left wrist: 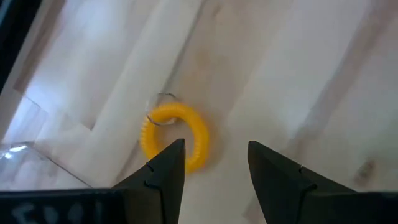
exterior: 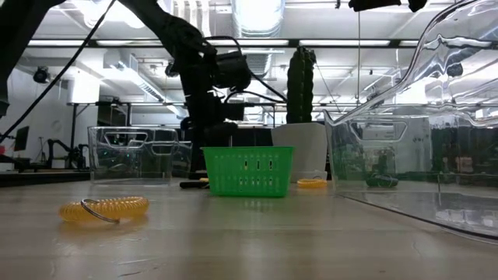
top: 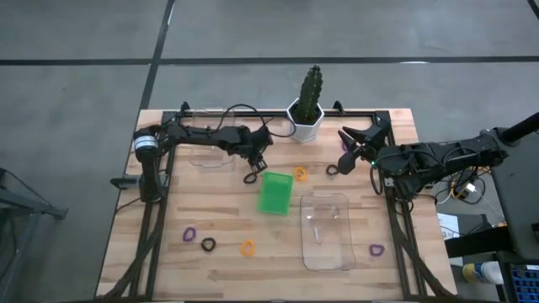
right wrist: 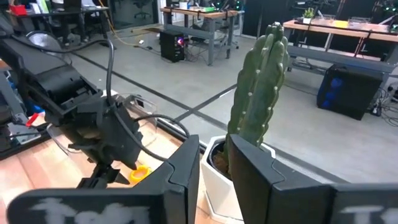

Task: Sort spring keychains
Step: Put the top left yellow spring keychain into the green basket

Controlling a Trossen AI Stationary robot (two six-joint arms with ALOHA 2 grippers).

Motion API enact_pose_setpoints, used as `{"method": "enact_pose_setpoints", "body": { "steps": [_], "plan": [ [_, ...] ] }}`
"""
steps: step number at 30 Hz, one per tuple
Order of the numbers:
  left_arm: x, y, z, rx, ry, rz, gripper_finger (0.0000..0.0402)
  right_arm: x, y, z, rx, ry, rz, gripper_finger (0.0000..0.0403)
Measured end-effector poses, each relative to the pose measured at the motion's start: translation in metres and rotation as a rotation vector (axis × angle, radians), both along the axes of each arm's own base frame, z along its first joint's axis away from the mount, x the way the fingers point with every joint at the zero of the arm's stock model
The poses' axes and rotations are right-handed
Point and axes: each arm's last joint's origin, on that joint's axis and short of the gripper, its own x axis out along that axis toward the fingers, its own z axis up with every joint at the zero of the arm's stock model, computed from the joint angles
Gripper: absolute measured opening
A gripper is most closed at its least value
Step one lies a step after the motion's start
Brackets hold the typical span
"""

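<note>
The pale wooden plank table (top: 210,269) stands on a grey concrete floor. Along its near edge lie 4 small coiled spring keychains: a purple one (top: 189,234), a black one (top: 208,245), an orange one (top: 247,247) with a wire ring, and another purple one (top: 376,250) right of the long clear plastic tray (top: 327,231). Mid-table sits the small green mesh plastic bin (top: 274,192), with another orange keychain (top: 300,174) just beside its far right corner. The left gripper (top: 252,174) hovers behind the bin, jaws apart and empty, over a yellow-orange coil (left wrist: 175,135). The right gripper (top: 344,160) hangs near the potted green cactus (top: 309,101); its fingers stand narrowly parted, holding nothing visible. Beyond are workbenches and ceiling lights.
</note>
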Motion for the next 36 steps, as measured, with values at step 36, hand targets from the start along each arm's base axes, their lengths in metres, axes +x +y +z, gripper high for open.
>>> {"method": "enact_pose_setpoints", "body": {
  "steps": [36],
  "plan": [
    [0.002, 0.016, -0.036, -0.056, 0.056, 0.027, 0.0167, 0.0, 0.0, 0.001, 0.042, -0.051, -0.011, 0.0069]
  ]
}}
